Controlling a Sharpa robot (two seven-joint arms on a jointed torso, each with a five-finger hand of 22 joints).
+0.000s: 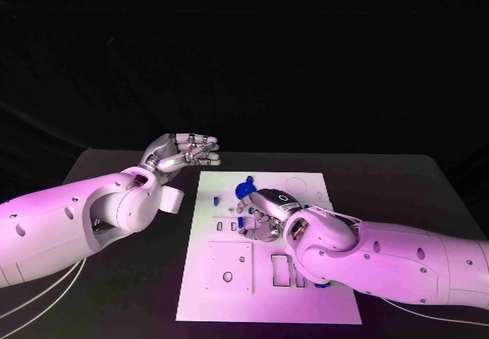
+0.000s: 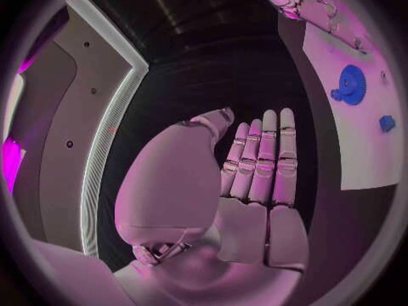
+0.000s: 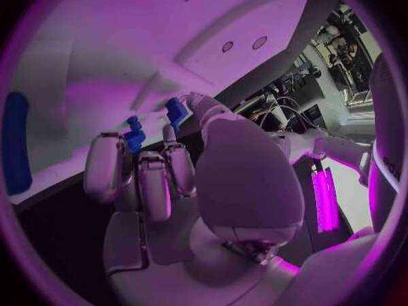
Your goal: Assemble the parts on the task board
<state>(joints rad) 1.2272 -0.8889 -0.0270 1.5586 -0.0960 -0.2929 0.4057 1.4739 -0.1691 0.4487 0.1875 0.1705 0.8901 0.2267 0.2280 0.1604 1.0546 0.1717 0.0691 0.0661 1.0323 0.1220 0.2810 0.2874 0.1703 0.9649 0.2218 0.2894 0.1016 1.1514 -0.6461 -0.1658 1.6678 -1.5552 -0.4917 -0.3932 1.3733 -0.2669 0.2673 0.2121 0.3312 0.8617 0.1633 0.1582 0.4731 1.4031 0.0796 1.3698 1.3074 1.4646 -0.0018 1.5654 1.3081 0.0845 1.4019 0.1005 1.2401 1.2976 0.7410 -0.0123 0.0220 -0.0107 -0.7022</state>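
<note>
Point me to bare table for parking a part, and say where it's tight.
Free: black table right of the task board, beyond the right arm; also the near-left corner by the board's left edge. Tight: the board's middle, where the right hand works by the blue gear, and the top-left corner near the left hand.

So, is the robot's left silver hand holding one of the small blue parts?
No, the left hand is empty, fingers straight, beside the white task board.
</note>
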